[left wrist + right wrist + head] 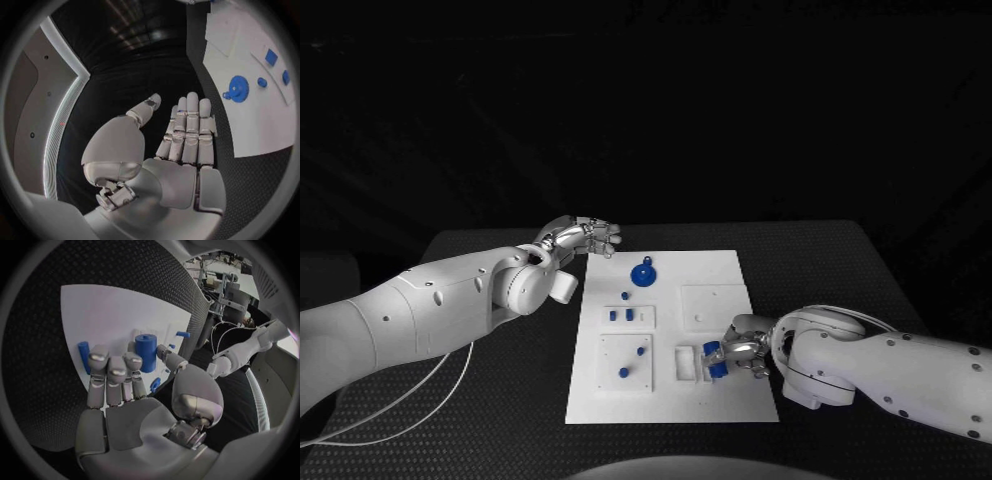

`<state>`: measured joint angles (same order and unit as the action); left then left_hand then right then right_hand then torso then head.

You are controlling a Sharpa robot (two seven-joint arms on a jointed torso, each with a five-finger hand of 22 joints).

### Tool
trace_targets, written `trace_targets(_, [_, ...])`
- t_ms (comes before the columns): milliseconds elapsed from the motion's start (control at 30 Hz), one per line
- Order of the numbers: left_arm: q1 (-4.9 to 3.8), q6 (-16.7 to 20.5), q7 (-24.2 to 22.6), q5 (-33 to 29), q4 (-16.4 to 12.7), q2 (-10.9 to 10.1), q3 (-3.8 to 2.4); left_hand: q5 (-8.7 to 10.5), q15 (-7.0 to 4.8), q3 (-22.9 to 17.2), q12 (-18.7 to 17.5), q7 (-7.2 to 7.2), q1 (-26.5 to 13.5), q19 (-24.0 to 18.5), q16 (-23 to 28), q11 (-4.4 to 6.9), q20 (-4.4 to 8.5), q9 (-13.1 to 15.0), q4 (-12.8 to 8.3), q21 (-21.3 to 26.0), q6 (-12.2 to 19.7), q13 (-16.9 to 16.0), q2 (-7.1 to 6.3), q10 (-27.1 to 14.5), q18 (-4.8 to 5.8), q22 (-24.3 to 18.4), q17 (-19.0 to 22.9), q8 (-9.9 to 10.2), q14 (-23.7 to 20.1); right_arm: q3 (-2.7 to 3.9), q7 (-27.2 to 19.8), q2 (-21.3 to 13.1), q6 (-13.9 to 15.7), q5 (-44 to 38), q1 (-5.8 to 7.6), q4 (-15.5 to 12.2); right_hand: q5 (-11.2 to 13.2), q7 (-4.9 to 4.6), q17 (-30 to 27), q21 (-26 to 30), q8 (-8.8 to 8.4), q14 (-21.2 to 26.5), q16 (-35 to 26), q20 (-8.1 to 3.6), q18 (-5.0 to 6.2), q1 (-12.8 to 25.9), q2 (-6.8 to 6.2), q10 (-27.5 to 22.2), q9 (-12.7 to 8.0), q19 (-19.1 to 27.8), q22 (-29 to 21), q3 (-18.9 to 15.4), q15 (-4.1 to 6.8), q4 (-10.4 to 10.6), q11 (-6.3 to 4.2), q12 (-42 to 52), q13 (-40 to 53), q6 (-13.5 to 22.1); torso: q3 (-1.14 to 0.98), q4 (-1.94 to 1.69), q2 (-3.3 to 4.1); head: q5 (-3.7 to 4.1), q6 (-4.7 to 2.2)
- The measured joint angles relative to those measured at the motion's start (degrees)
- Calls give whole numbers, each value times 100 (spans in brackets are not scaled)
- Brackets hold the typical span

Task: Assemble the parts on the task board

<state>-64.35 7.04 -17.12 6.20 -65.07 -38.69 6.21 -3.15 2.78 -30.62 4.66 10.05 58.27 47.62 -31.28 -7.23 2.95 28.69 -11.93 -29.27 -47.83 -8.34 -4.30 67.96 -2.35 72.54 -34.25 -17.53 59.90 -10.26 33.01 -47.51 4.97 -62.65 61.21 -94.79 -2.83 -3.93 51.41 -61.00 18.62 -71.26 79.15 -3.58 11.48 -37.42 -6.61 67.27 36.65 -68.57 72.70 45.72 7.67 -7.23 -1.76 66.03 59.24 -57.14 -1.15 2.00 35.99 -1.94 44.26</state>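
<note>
Right silver hand over white task board, fingers closed on blue cylinder part. Left silver hand empty, spread.

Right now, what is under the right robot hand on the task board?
Under the right robot hand, blue parts sit near the task board's near right corner. The fingers are closed on one.

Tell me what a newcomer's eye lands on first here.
The white task board in the middle of the black table, dotted with small blue parts, the round blue gear near its far edge standing out. The right hand is over blue parts at the board's near right; the left hand hovers open off its far left corner.
</note>
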Motion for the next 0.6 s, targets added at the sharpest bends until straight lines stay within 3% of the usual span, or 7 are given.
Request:
trace_targets(300, [0,-7,9,-1,-6,-2,0,0,0,0,0,0,0,0,22,0,0,-1,0,0,0,-1,0,0,-17,-1,0,0,0,0,30,214,98,327,55,18,0,12,30,0,0,-28,-27,21,10,93,-34,22,3,-21,0,22,6,-22,-20,-20,0,-38,1,-8,2,-44,5])
trace_targets(600, [0,-13,16,-1,-15,-6,0,0,0,0,0,20,0,0,22,1,0,-2,0,0,19,4,0,-1,-15,5,-6,0,0,-2,70,513,72,501,56,258,0,0,58,-23,-33,-42,-73,22,15,215,-49,23,-19,-21,-1,7,1,-38,-18,-46,-1,-50,4,-14,5,-77,21])
